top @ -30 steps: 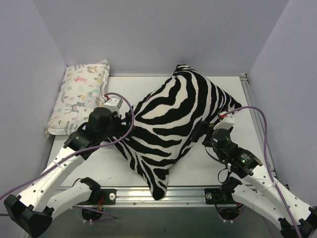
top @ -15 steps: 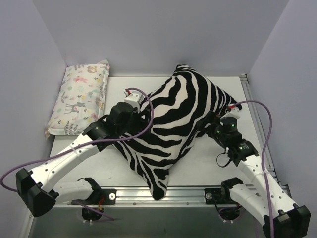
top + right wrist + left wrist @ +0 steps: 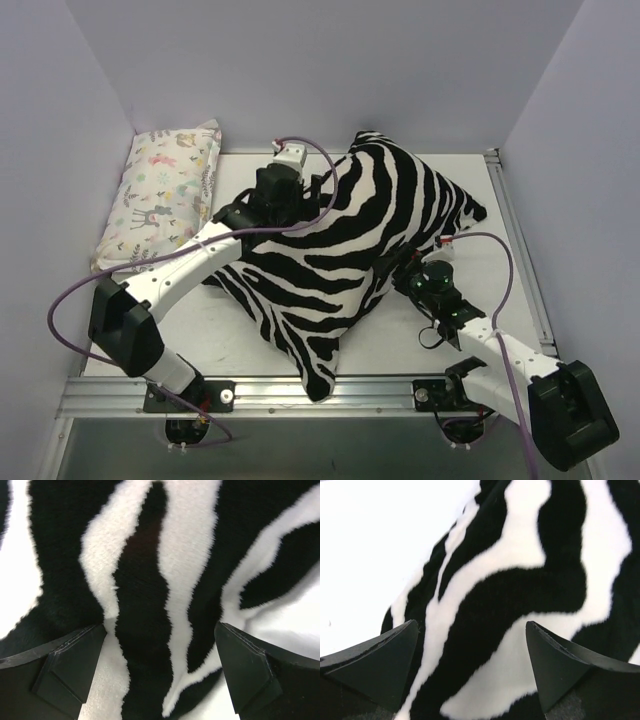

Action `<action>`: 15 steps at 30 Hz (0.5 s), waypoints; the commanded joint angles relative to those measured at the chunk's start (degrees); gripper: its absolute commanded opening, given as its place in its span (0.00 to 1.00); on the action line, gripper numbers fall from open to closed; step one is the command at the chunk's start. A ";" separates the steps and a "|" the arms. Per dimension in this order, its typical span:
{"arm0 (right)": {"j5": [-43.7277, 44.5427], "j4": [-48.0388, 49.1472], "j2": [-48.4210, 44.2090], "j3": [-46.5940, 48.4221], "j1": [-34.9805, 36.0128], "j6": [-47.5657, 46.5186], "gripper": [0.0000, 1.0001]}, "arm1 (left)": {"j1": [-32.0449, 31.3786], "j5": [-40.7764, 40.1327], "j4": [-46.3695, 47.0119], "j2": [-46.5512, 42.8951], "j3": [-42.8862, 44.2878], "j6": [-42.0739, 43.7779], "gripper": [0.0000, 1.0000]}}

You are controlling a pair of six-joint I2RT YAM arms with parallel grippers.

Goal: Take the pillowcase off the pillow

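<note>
**Stage shown: approach to the first grip; the cover is not yet drawn off.**

- **Left of the pillowcase:** a small pastel animal-print pillow (image 3: 160, 200) lies close beside it, against the side wall. It plays no part in the task.
- **At the pillowcase's upper-left edge:** the left gripper (image 3: 312, 188) reaches in over the striped fabric. In the left wrist view its jaws are spread wide (image 3: 471, 626), with zebra pile between and below them and nothing pinched.
- **Centre:** the pillowcase (image 3: 350, 250) rests on the table (image 3: 405, 340), turned corner-on like a diamond.
  - Its near corner hangs over the table's front rail.
  - It is plump and fully filled, with black-and-white stripes outward and no grey lining showing.
  - The pillow is wholly hidden inside it.
  - Which edge holds the opening cannot be told.
- **At the pillowcase's lower-right edge:** the right gripper (image 3: 410, 275) meets the fabric. Its jaws are likewise spread (image 3: 160, 626) over the pile and grip nothing.

**Next move, as judged:** one claw probably needs to close on a fold of fabric alone, near the open end. The other would then pin or pull the filling so the two separate.
</note>
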 commanded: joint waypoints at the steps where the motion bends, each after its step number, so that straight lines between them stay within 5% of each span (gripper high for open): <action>1: 4.92 13.91 2.60 -0.99 3.31 1.33 1.00 | 2.94 5.37 5.38 4.95 5.62 2.37 0.98; 6: 6.69 27.24 12.43 -2.14 4.11 2.12 1.00 | 4.96 6.88 3.19 13.31 9.31 3.08 0.97; 9: 5.81 30.45 17.27 -0.47 4.28 2.12 0.90 | 5.84 6.79 1.78 17.71 9.05 1.59 0.97; 12: 2.74 31.50 18.26 2.17 4.37 1.51 0.61 | 5.93 6.96 1.69 20.44 7.65 0.62 0.95; 13: 2.64 30.81 17.30 3.04 4.55 1.42 0.37 | 5.93 7.05 1.69 21.14 7.30 0.44 0.93; 15: 3.69 23.48 12.49 4.97 5.34 -0.85 0.13 | 5.84 7.23 1.86 21.32 6.42 0.35 0.93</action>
